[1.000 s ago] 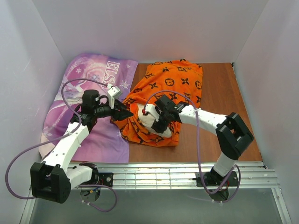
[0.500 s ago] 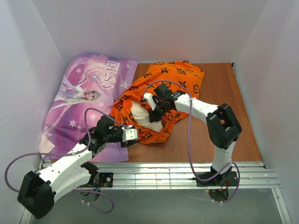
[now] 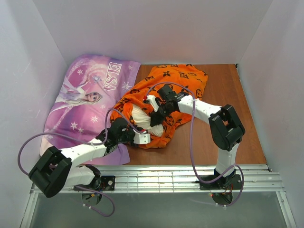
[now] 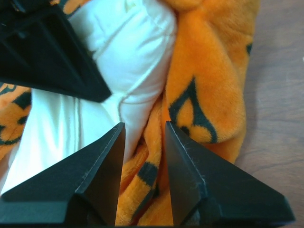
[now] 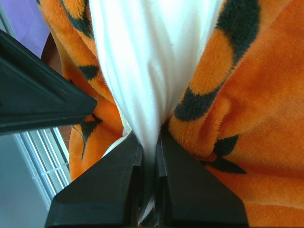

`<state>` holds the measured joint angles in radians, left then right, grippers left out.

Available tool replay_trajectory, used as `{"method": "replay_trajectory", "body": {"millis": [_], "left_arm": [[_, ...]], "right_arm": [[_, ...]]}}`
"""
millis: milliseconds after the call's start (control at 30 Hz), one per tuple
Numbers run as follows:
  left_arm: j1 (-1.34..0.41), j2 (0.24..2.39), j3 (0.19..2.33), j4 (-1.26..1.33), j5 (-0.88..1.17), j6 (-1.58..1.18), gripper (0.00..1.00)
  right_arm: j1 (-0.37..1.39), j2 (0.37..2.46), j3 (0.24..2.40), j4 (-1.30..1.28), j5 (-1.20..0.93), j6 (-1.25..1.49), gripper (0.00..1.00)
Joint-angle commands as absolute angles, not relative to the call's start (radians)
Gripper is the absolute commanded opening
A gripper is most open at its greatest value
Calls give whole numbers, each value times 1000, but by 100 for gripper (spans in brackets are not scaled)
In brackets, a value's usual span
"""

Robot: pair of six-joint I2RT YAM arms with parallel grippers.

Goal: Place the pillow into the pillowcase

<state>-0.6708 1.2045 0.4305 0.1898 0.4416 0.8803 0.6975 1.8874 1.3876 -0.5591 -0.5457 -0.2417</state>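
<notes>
The orange pillowcase (image 3: 178, 83) with black motifs lies bunched mid-table, and the cream-white pillow (image 3: 140, 117) pokes out of its near-left opening. My right gripper (image 3: 155, 110) is shut on a pinch of the pillow (image 5: 147, 61), with white cloth squeezed between its fingers (image 5: 107, 190). My left gripper (image 3: 142, 138) sits low at the pillowcase's near edge. Its jaws stand partly apart around a fold of orange pillowcase (image 4: 209, 80) beside the pillow (image 4: 128, 52). That fold (image 4: 145, 156) lies loosely between the fingers (image 4: 95, 180).
A purple "ELSA" print fabric (image 3: 90, 95) covers the left of the wooden table (image 3: 228, 95). White walls close in the left, back and right. A metal rail (image 3: 180, 178) runs along the near edge by the arm bases.
My left arm swung from over the purple fabric down to the pillowcase's near edge, its jaws narrowing. My right gripper closed on the pillow and the pillowcase bunched up around it.
</notes>
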Motion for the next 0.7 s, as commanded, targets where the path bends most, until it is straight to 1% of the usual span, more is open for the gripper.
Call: {"method": "replay_trajectory", "body": {"millis": [0, 100, 233, 300, 433, 567, 667], "left_arm": [[-675, 1164, 384, 190, 462, 948, 32], [-675, 1173, 333, 186, 459, 956, 34], [-670, 1282, 327, 303, 321, 905, 35], [-666, 1295, 340, 319, 327, 890, 35], [-666, 1246, 344, 319, 394, 891, 35], [-666, 1171, 374, 247, 443, 877, 34], [-667, 1151, 396, 207, 440, 847, 34]], "right_arm": [[698, 1910, 1399, -615, -675, -199, 1], [696, 1910, 1397, -615, -683, -201, 1], [696, 1898, 1370, -615, -690, -206, 1], [695, 1891, 1358, -614, -687, -209, 1], [696, 1882, 1336, -612, -689, -213, 1], [696, 1882, 1336, -612, -690, -212, 1], [696, 1882, 1336, -609, -695, -209, 1]]}}
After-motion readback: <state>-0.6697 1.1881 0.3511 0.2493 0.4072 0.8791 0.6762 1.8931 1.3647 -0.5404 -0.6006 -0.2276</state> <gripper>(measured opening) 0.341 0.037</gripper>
